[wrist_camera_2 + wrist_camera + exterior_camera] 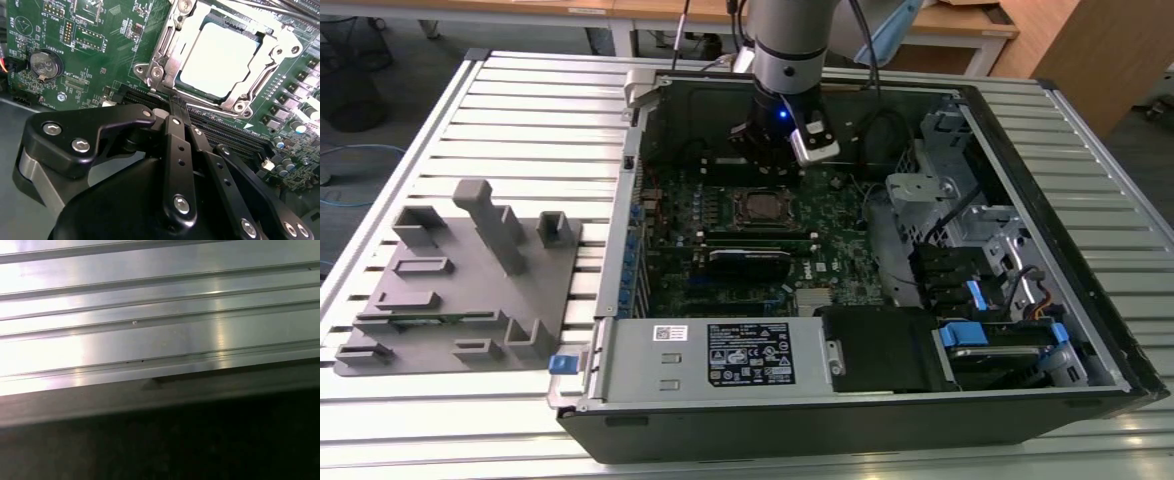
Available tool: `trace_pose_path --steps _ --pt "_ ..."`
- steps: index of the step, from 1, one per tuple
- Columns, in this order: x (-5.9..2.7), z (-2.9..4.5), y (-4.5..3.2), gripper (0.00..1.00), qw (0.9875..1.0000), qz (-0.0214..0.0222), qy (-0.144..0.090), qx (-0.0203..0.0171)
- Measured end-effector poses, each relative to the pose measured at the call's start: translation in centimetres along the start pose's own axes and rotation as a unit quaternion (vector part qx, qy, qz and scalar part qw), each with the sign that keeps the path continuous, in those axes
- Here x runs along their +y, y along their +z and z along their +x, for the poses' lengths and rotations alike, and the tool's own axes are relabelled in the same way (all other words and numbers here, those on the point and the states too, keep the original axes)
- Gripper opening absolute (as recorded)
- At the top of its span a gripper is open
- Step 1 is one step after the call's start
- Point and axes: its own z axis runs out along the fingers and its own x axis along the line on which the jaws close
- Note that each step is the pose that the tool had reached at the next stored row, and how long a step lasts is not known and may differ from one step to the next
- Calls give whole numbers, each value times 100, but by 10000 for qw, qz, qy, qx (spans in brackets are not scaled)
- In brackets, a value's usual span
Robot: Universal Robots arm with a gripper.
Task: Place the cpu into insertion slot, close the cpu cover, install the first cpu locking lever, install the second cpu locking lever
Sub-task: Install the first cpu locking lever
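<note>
I count one computer case (854,425), one green circuit board (112,65), one cpu (217,60), one cpu cover (161,52), one coin battery (46,64), one grey fixture (467,285), one gripper (175,102) and one worktop (520,100).

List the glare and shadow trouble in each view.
Second wrist view: glare whitens the pale silvery square cpu, wiping out surface detail. First wrist view: bright streaks on the ribbed silvery metal tabletop, lower part in deep shadow. Exterior view: even light, though the open black computer case is dim inside.
</note>
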Motion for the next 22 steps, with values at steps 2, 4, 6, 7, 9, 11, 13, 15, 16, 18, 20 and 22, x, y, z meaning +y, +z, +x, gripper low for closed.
trace_pose_path --steps 2,4,6,7,9,11,13,15,16,18,20,22 --pt "2 -1 -24 11 10000 -4 0 1" --pt "4 -2 -51 11 10000 -9 0 1" --pt "5 -2 -67 11 10000 -13 1 2" --pt "6 -2 -66 11 10000 -17 0 1" --pt "4 7 -68 11 10000 -32 -1 -13" --pt "2 24 -69 11 10000 -47 -2 -44" --pt "1 38 -69 11 9999 -75 -3 -81" --pt "-1 51 -69 11 9999 -112 -6 -128" --pt "-2 60 -70 11 9998 -122 -8 -159" --pt "-5 85 -70 11 9996 -136 -14 -237" --pt "-9 112 -70 11 9994 -145 -18 -302" --pt "-13 136 -71 11 9992 -153 -23 -362"
